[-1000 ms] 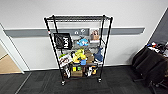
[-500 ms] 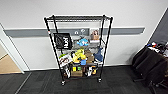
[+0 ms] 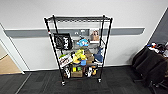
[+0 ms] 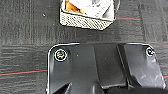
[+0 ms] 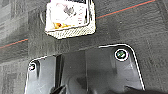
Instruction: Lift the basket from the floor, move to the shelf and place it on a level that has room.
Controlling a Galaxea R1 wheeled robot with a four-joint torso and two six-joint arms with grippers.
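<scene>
The basket point(image 4: 82, 21) is cream and woven and stands on the floor point(image 4: 25, 30), a dark carpet; white and orange things lie in it. The right wrist view shows the same basket point(image 5: 72, 32) on the floor point(image 5: 150, 30). Both wrists hang over the carpet a short way from the basket, not touching it. In the head view the shelf point(image 3: 78, 50), a tall black wire rack on wheels, stands against the white wall. Its top level point(image 3: 78, 18) looks bare. The lower tiers hold toys, boxes and a black bag.
A dark pile of chairs or bags point(image 3: 150, 65) stands right of the shelf. At the left is a doorway with tan wood flooring point(image 3: 7, 66). Thin red lines point(image 4: 22, 73) cross the carpet near the basket.
</scene>
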